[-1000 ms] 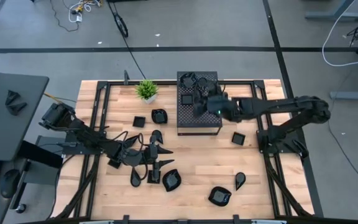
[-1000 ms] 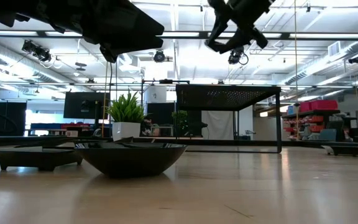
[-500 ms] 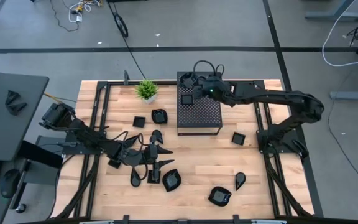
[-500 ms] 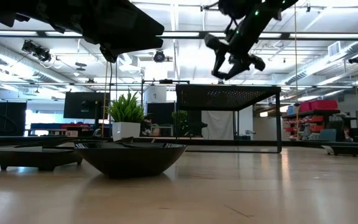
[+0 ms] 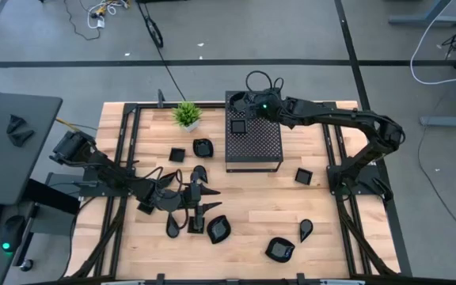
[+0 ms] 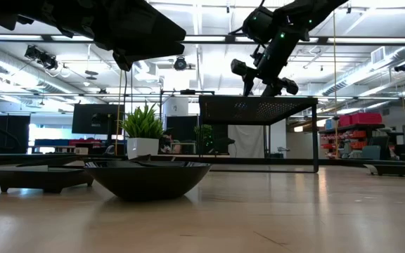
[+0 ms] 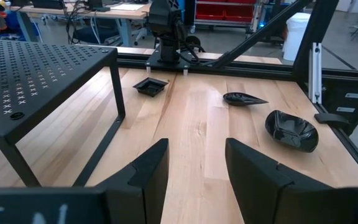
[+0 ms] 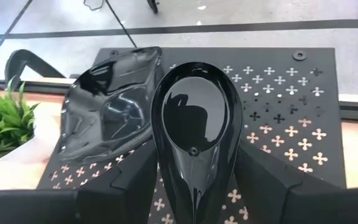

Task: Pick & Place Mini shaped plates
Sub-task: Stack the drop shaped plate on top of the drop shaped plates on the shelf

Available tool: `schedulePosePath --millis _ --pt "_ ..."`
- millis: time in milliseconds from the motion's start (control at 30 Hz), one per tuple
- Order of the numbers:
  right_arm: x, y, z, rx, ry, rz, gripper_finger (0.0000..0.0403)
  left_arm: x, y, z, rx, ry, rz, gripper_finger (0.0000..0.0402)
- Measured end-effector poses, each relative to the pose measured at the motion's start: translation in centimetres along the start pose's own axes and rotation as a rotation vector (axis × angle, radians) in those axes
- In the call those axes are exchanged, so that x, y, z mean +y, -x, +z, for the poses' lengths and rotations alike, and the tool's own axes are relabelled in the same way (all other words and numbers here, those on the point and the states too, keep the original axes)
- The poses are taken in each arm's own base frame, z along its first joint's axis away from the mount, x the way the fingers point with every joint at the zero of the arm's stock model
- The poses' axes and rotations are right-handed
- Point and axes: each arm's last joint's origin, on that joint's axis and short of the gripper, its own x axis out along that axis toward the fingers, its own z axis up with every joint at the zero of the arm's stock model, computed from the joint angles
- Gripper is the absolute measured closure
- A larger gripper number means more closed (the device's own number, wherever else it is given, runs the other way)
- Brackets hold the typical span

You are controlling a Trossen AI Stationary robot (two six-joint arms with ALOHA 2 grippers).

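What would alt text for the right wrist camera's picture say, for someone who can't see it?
A glossy black teardrop plate sits between the right hand's two dark fingers, held over a black perforated box. A second shiny black dish lies on the box beside it, and a green plant shows at one edge.

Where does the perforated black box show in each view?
High: perforated black box at top centre, beside the potted plant.
Low: centre right, beside the plant.
Left wrist: left side.
Right wrist: fills the frame beneath the held teardrop plate.
Shared landmark: the plant.
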Motion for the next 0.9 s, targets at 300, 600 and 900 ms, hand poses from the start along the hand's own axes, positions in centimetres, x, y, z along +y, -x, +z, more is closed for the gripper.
schedulePosePath --millis 300,600,900 --pt "-0.41 -0.59 0.30 0.011 -0.024 -0.008 0.0199 0.01 0.00 0.00 0.000 0.000 0.001 0.0236" --pt "-0.41 -0.60 0.32 0.011 -0.022 -0.006 0.0199 0.01 -0.01 0.00 0.000 0.000 0.001 0.0236" --pt "-0.53 -0.74 0.58 0.019 -0.058 0.010 0.0199 0.01 -0.01 0.00 0.000 0.001 0.001 0.0236"
